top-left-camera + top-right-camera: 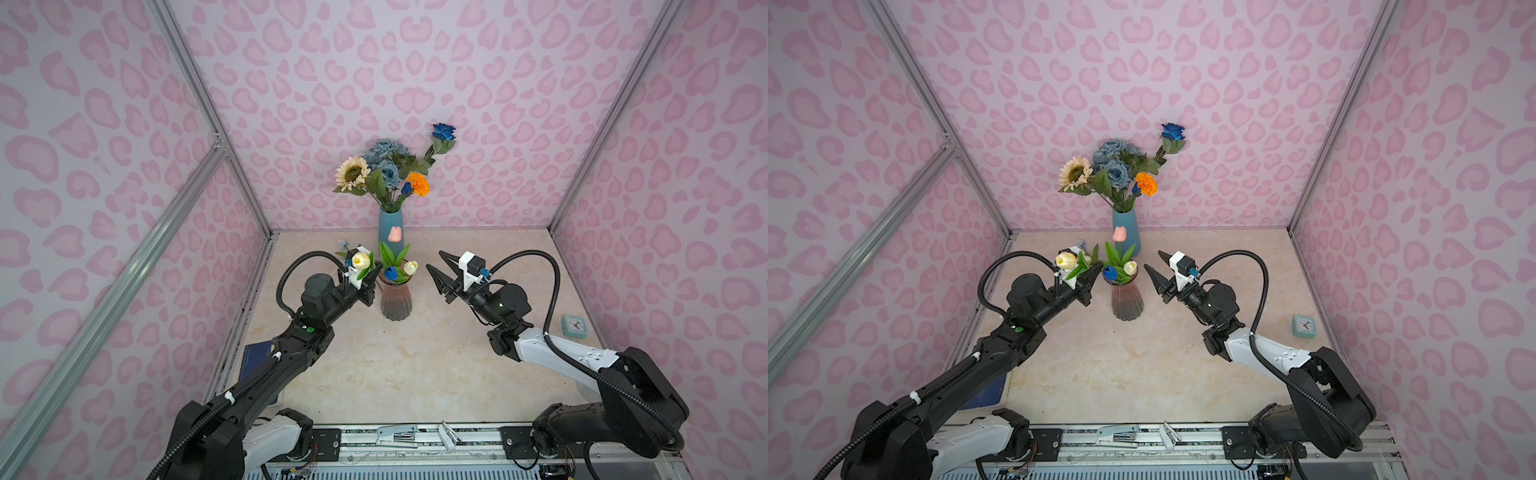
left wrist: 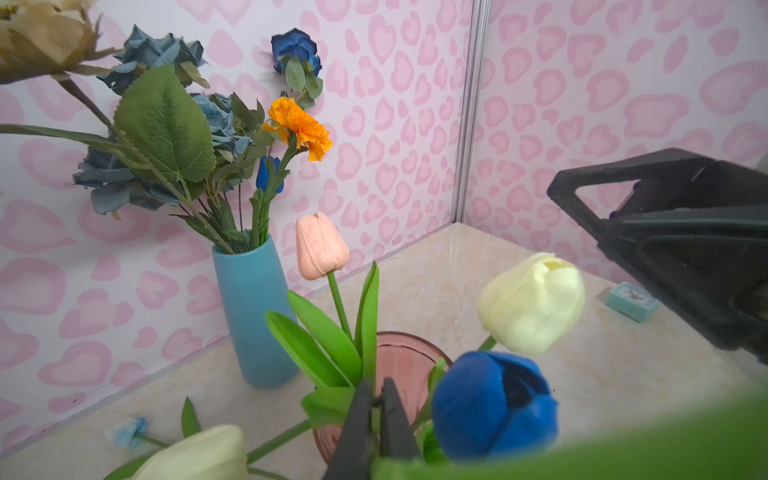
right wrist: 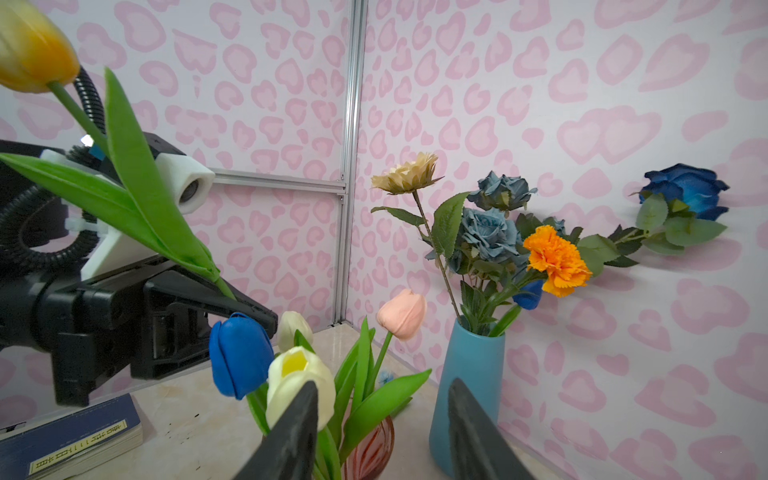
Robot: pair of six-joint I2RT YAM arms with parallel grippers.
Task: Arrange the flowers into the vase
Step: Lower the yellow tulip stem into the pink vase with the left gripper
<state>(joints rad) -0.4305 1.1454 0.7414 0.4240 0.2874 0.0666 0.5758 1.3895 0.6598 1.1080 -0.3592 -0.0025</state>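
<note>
A ribbed pink glass vase (image 1: 395,301) (image 2: 409,357) stands mid-table holding a pink tulip (image 1: 395,234), a blue tulip (image 1: 390,274) and a cream tulip (image 1: 410,267). My left gripper (image 1: 376,272) (image 2: 376,399) is at the vase's left rim, shut on the green stem of a yellow tulip (image 1: 360,260) (image 3: 33,50) whose head leans back over the wrist. Right of the vase, my right gripper (image 1: 434,260) (image 3: 382,386) hangs open and empty. Behind, a blue vase (image 1: 390,226) holds the sunflower (image 1: 352,172), dusty-blue roses, marigold and bright blue rose (image 1: 444,131).
A small pale-blue flower (image 1: 343,243) lies on the table behind the left gripper, and a white tulip (image 2: 195,453) shows beside it. A teal clock (image 1: 574,325) sits at the right wall, a blue book (image 1: 257,357) at the left, a stapler (image 1: 397,434) on the front rail.
</note>
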